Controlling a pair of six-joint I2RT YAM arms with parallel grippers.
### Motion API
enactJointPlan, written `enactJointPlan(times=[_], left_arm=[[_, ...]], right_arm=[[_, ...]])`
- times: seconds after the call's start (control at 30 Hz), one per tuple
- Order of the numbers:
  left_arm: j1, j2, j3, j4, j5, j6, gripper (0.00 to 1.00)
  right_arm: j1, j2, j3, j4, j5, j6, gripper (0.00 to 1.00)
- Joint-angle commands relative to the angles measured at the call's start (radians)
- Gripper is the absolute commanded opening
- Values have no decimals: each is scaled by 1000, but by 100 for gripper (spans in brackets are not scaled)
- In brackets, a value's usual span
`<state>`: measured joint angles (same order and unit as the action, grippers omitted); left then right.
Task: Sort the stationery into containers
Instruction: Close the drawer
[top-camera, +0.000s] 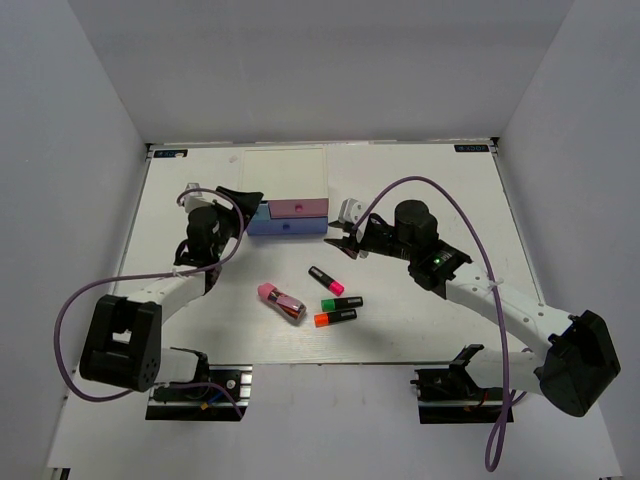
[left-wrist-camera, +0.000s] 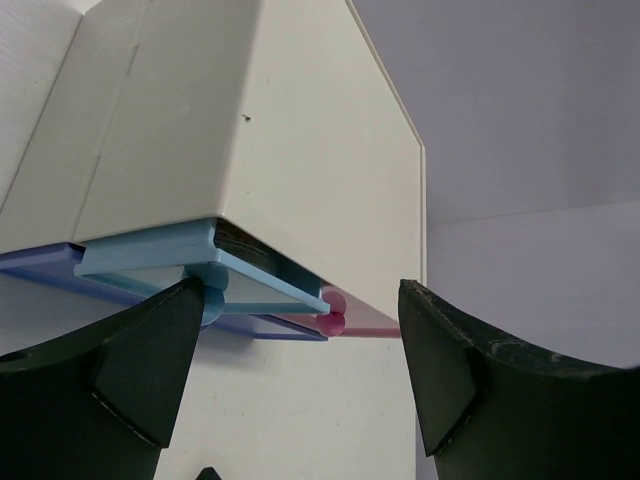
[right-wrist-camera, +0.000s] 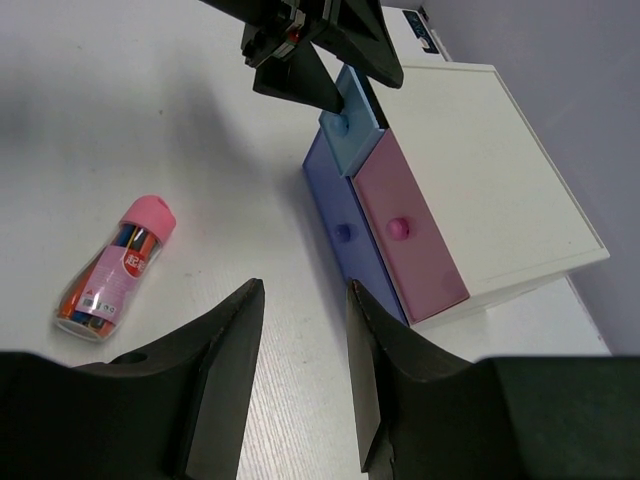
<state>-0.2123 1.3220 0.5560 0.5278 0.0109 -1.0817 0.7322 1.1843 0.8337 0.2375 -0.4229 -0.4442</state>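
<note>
Left tool (left-wrist-camera: 300, 295) hangs open at the light blue drawer (left-wrist-camera: 150, 255). Its knob (left-wrist-camera: 211, 300) looks small, hard, slick: pinch squarely, pull lightly.

I'm looking at a white table (top-camera: 430, 190). A white-topped drawer unit (top-camera: 285, 175) stands on it, right in front of the left fingers (top-camera: 245, 196). On the near side of the right fingers lie three short black markers, spaced apart: pink-ended (top-camera: 327, 279), green-ended (top-camera: 341, 302) and orange-ended (top-camera: 335, 318). A pink-capped tube (top-camera: 281, 301) lies on its side between the two sets of fingers, nearer the bases.
</note>
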Motion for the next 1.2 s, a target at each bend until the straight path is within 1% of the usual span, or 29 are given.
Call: enactJointPlan(times=[0.0,0.17,0.27,0.3,0.4,0.43,0.53,0.6,0.63,0.67,0.8,0.93,1.07,1.17], left_arm=[[-4,17,22,55,-6,-3,88],[-4,36,22,86,-15,-12,88],[-4,45,22,95,-15,-12,88],[-4,45,22,95,-15,-12,88],[-4,54,31,95,-15,-12,88],[-4,54,32,104,-15,-12,88],[-4,63,32,104,-15,-12,88],[-4,63,32,104,-15,-12,88],[-4,63,32,104,-15,-3,88],[-4,63,32,104,-15,-3,88],[-4,43,22,83,-15,6,90],[-4,2,22,40,-15,16,93],[-4,-69,22,-89,9,25,96],[-4,-156,-5,-164,20,25,96]], right_arm=[[-5,-9,-4,46,-7,13,45],[-4,-14,-7,39,-5,13,46],[-4,-18,-7,39,-5,15,51],[-2,-18,-8,37,-7,16,56],[-5,-23,-13,34,-11,13,63],[-4,-29,-21,40,-13,15,68],[-4,-45,-39,62,-5,30,77],[-5,-51,-45,66,9,41,80],[-5,-51,-45,65,12,42,86],[-7,-49,-47,65,13,47,90],[-7,-38,-30,30,15,73,90],[-8,-34,-22,11,-4,81,90],[-10,-31,-22,-3,-5,90,90],[-10,-29,-22,-6,3,105,90]])
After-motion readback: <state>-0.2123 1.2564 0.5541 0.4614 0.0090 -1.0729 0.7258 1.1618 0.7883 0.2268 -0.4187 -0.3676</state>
